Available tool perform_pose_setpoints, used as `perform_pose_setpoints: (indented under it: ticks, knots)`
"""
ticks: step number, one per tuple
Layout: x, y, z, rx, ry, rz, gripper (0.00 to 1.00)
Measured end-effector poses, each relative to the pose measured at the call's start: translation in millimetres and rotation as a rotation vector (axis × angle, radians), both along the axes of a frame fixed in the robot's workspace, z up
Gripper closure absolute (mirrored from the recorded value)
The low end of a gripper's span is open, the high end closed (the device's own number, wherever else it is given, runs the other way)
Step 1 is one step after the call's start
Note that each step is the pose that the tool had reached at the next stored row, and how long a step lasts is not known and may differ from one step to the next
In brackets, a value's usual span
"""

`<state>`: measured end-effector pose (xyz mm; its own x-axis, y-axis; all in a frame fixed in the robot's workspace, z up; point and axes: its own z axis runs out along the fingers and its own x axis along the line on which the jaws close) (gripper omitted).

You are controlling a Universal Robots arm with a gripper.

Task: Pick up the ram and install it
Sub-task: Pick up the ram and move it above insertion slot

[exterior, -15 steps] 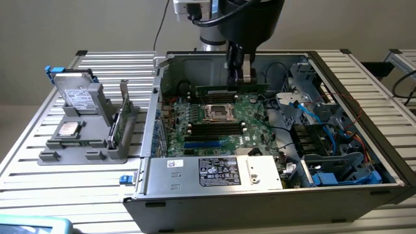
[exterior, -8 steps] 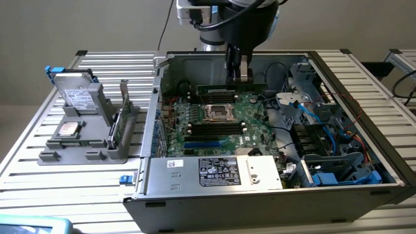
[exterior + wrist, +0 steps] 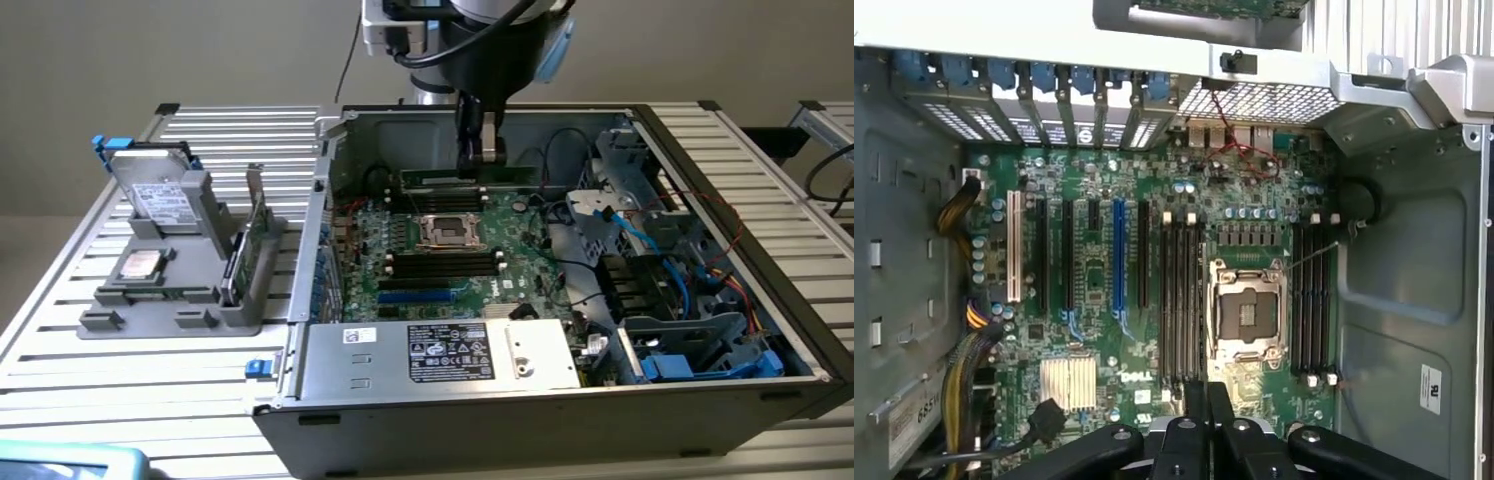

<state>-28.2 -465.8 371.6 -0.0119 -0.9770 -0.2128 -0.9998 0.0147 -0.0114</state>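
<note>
Open grey metal computer case [image 3: 534, 425], centre; green motherboard [image 3: 523, 238] inside; silver boxy hard drive [image 3: 160, 200], left; slatted aluminium bench [image 3: 134, 375].

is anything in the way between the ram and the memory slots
Nothing visible. The gripper holds the ram over the motherboard, and the memory slots beside the CPU socket look empty.
</note>
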Motion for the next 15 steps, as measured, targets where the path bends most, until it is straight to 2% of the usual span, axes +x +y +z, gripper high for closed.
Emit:
perform_pose_setpoints:
  ticks: [3,6,8,10,11,12,13,14,15]
  knots:
    - [-8.3,5.2,-4.6,-0.0021,0.0013,0.000,0.88]
    - [-14.4,8.3,-9.1,-0.0091,0.0037,-0.005,0.88]
    - [-14.3,8.3,-11.5,-0.0108,0.0081,-0.027,0.88]
    - [-14.4,8.3,-13.5,-0.0116,0.0164,-0.052,0.88]
    - [-14.4,8.3,-14.4,-0.0122,0.0213,-0.064,0.88]
    - [-14.4,8.3,-15.0,-0.0131,0.0290,-0.073,0.88]
    - [-14.4,8.5,-15.4,-0.0158,0.0435,-0.075,0.88]
    - [-14.4,9.4,-15.6,-0.0206,0.0594,-0.075,0.88]
    - [-14.4,10.8,-15.7,-0.0272,0.0726,-0.075,0.88]
